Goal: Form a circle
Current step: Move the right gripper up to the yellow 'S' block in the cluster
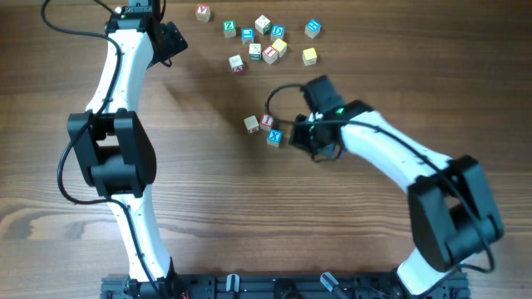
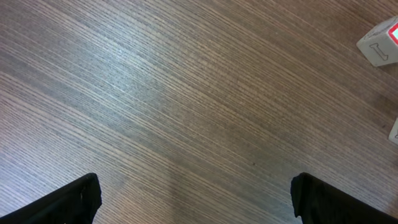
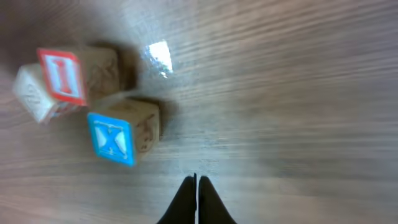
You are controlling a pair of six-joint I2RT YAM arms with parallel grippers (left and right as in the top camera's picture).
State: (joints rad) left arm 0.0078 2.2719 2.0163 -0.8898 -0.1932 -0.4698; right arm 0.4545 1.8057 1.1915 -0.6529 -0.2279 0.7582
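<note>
Just ahead and to the left of the right end effector (image 3: 196, 186), a small wooden cube with a blue X face (image 3: 115, 138) is seen on the brown wood-grain counter (image 1: 208, 208); no contact w/ the fingertips is shown. This end effector is pressed fully narrow, fingers together, nothing gripped. Beyond the blue X cube, farther from the fingertips, a wooden cube w/ a red-framed white letter face (image 3: 62, 76) is set, and a plain cream wooden cube (image 3: 31, 93) is tucked against its left side. The three are laid as a short curved arc, i.e. only part of a circle. Whether the blue X cube touches the red-letter cube can't be told.

Well apart from the right end effector, toward the counter's far edge, a loose scatter of green, blue, red and white letter cubes (image 1: 255, 51) is spread, a small yellow cube (image 1: 309, 56) incl. Over bare counter, well apart from the arc, the left end effector (image 2: 194, 186) is held spread wide and empty. A white cube w/ a red edge (image 2: 379, 45) is seen ahead and to its right.
</note>
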